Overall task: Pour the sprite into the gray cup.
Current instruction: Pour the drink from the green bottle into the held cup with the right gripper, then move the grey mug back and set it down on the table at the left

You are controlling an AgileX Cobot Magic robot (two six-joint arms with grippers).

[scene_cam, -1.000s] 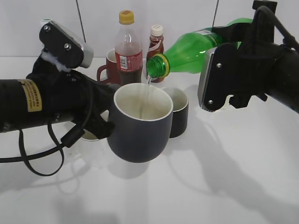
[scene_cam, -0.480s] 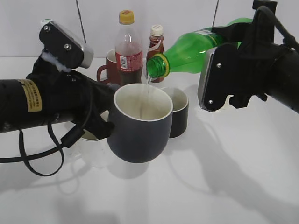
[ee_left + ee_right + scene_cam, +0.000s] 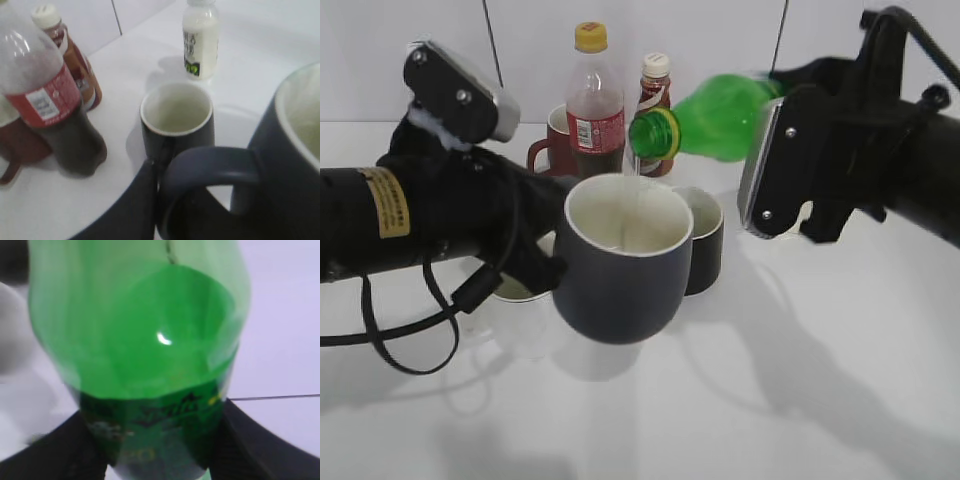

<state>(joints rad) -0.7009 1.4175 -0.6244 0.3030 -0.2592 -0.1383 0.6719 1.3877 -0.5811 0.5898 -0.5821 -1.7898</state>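
Note:
The gray cup (image 3: pixel 618 262) is held off the table by its loop handle (image 3: pixel 210 167) in my left gripper (image 3: pixel 535 262), which is shut on it. Its cream inside faces up. My right gripper (image 3: pixel 790 160) is shut on the sprite (image 3: pixel 715 118), a green bottle tipped nearly level with its open mouth above the cup's rim. A thin clear stream falls from the mouth into the cup. In the right wrist view the sprite (image 3: pixel 140 340) fills the frame between both dark fingers.
A smaller black mug (image 3: pixel 700 240) stands right behind the gray cup. A cola bottle (image 3: pixel 595 100), a brown sauce bottle (image 3: pixel 655 90) and a red mug (image 3: pixel 552 145) stand at the back. A small white bottle (image 3: pixel 200 37) stands farther off.
The sprite's neck has moved slightly up and left, and the bottle now looks blurred with motion. The right arm shifted a little. The gray cup stays in place under the stream.

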